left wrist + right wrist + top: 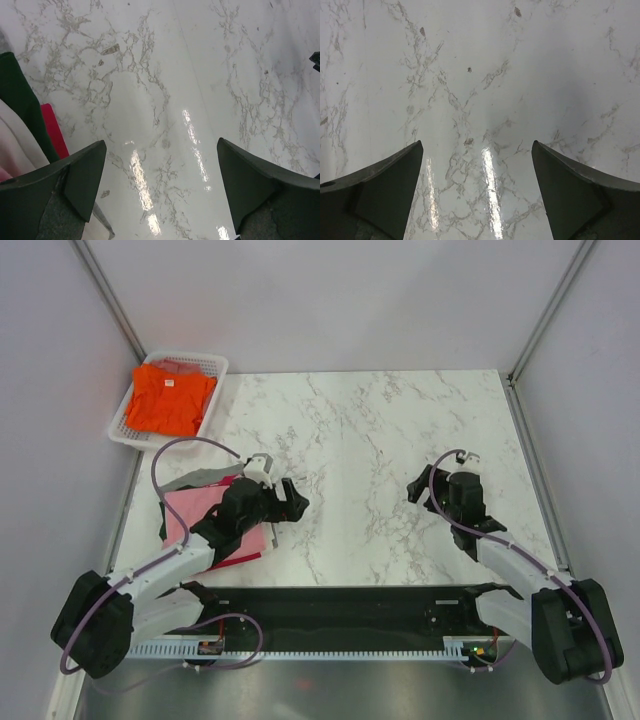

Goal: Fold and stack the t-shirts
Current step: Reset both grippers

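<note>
A stack of folded t-shirts lies at the table's left. The light pink one is on top, with a crimson edge and a grey one showing beneath. In the left wrist view the pink, a dark layer and the crimson edge show at the left. An orange t-shirt lies in the basket. My left gripper is open and empty, over bare table just right of the stack. My right gripper is open and empty over bare marble.
A white mesh basket stands at the far left corner, with another pinkish cloth under the orange shirt. The marble table is enclosed by grey walls. A black rail runs along the near edge between the arm bases.
</note>
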Available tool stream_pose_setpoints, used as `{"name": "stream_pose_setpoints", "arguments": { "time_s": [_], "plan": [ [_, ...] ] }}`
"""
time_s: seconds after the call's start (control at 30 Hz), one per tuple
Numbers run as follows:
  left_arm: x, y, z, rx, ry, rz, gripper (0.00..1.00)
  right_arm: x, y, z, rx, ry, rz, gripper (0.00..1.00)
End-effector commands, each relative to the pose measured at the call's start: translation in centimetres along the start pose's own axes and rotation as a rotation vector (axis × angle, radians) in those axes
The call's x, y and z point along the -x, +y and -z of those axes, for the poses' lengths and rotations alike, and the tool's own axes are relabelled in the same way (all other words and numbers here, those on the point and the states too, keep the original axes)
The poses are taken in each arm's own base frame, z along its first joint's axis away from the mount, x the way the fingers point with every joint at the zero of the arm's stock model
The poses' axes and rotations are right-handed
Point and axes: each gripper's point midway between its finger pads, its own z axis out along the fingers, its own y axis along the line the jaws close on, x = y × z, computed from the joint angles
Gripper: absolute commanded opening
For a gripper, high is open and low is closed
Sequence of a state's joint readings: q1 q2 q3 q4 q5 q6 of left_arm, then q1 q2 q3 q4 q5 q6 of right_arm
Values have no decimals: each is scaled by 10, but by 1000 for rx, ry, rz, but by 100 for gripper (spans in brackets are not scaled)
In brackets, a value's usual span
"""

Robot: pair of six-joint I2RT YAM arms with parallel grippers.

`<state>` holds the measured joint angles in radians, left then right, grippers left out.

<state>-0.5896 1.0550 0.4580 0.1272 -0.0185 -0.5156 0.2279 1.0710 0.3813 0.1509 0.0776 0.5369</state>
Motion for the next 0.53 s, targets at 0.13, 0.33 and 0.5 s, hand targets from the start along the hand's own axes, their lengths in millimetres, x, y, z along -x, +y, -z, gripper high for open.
{"name": "stream_pose_setpoints", "arguments": {
  "time_s": [0.13, 0.33, 0.5],
  "plan": [
    [32, -16, 9, -88, -164, -68, 100, 21, 11, 3, 64, -126, -10, 98],
    [33, -13, 10, -73, -177, -73, 100, 19, 12, 3, 76, -119, -8, 98],
    [33, -10, 10, -60, -180, -79, 100, 23, 11, 7, 71, -138, -8, 98]
  ]
}}
